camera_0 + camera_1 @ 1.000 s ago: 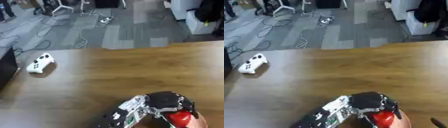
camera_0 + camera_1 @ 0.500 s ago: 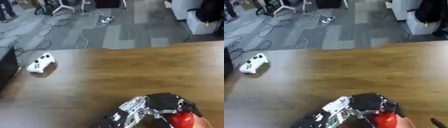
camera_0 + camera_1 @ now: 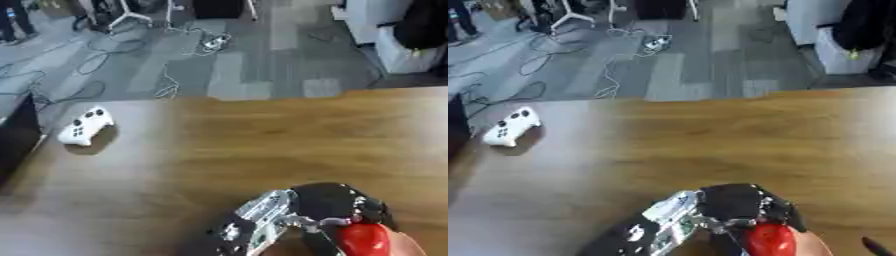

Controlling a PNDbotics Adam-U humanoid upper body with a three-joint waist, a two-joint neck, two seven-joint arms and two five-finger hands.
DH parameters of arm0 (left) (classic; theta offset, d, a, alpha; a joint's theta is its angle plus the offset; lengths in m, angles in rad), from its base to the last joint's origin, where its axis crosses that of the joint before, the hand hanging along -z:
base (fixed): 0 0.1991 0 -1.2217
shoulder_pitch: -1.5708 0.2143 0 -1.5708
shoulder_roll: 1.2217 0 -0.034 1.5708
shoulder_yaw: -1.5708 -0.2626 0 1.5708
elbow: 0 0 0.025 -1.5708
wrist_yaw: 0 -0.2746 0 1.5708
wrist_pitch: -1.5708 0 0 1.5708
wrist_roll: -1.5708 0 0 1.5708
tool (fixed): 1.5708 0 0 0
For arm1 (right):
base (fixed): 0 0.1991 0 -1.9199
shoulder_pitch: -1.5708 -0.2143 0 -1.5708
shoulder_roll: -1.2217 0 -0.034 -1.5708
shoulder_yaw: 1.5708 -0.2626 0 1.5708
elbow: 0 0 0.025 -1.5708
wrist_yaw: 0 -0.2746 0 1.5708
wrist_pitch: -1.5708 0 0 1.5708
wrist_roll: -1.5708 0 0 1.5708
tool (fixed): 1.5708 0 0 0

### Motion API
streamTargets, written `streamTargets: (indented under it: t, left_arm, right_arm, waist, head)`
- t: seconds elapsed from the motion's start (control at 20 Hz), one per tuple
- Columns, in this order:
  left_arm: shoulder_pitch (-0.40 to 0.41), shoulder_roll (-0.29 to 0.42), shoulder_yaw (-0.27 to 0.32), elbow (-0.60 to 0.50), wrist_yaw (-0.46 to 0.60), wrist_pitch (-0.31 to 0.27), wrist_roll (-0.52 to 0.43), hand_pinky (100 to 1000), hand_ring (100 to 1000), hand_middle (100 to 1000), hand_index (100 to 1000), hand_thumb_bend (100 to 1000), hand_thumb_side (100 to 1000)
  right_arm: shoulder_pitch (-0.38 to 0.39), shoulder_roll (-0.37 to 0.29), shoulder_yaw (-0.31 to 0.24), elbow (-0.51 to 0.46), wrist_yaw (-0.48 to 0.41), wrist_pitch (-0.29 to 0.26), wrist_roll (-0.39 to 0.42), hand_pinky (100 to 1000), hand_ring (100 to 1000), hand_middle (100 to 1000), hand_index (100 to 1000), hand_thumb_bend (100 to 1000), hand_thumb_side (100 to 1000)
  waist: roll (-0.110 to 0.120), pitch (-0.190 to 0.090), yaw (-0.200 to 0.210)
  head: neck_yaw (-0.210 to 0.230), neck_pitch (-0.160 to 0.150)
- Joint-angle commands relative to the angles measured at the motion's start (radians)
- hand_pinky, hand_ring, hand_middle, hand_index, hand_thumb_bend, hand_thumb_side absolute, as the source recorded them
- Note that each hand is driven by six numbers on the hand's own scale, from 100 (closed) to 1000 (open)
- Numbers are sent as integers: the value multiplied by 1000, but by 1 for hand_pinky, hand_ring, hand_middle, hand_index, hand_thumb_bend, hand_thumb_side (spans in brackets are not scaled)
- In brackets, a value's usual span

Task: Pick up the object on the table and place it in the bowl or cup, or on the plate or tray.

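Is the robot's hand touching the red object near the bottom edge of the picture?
Touching. In the left eye view the left hand has its dark fingers curled against the red object, with no gap between them.

At the bottom edge, the robot's left hand [image 3: 328,215] is cut off at the forearm, and its fingers are curled against the red object. The red object [image 3: 363,239] just below the hand is partly covered and cropped, its shape unclear. A dark sliver [image 3: 877,246] right of the hand, at the corner, cannot be identified.
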State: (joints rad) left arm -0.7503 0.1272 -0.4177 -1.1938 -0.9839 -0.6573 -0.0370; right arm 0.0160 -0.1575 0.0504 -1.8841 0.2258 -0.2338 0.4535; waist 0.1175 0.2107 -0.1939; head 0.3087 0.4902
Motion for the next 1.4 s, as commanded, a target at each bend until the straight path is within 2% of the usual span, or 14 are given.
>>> streamTargets:
  t: [0.05,0.3,0.8,1.0,1.05,1.15,1.2,1.25,1.3,1.35,1.4]
  left_arm:
    - [-23,23,17,-43,-6,15,4,499,682,759,881,401,825]
    - [-37,55,38,-103,62,40,8,467,652,736,858,470,762]
    - [-36,98,48,-206,283,105,-21,402,598,711,834,465,726]
    - [-21,108,52,-211,339,131,-40,374,588,710,832,365,744]
    - [-13,108,54,-204,353,138,-41,358,584,712,835,281,753]
    - [8,106,54,-183,397,158,-33,334,580,721,842,181,791]
    - [19,105,53,-170,427,170,-28,329,581,724,845,100,711]
    - [37,104,52,-155,463,185,-20,332,587,737,854,100,848]
    - [54,104,49,-144,503,198,-12,328,586,736,853,100,840]
    - [77,104,48,-132,544,213,-4,355,595,744,864,100,914]
    - [100,104,47,-124,585,225,6,360,599,748,864,100,915]
  right_arm:
    - [3,-8,-6,-24,-8,-2,1,546,567,559,1000,100,867]
    - [11,-11,-11,-21,-17,3,-1,546,568,559,1000,100,867]
    - [21,-18,-16,-17,-25,8,-1,548,569,560,1000,100,863]
    - [25,-21,-16,-12,-28,11,0,549,570,561,1000,100,874]
    - [26,-22,-16,-10,-28,13,1,549,571,561,1000,100,880]
    - [26,-22,-15,-5,-31,16,2,550,574,564,1000,100,878]
    - [25,-23,-15,-4,-35,18,2,549,576,565,1000,100,855]
    - [25,-23,-15,-3,-38,19,2,549,581,570,1000,100,866]
    - [25,-25,-14,-2,-42,20,0,549,580,569,1000,100,868]
    - [24,-26,-14,-2,-45,22,-1,549,587,576,1000,100,860]
    - [24,-26,-14,-2,-48,24,-4,549,593,579,1000,100,855]
  waist:
    - [-11,-24,5]
    - [-12,-40,18]
    - [-9,-59,38]
    - [-8,-66,65]
    - [-8,-69,77]
    - [-8,-74,100]
    - [-9,-77,110]
    - [-10,-79,123]
    - [-12,-81,134]
    - [-15,-82,145]
    - [-18,-83,155]
  head:
    - [1,-12]
    - [-11,-14]
    - [-27,-19]
    - [-19,-25]
    - [-10,-32]
    - [10,-50]
    - [18,-59]
    - [22,-71]
    - [23,-79]
    - [22,-88]
    - [20,-94]
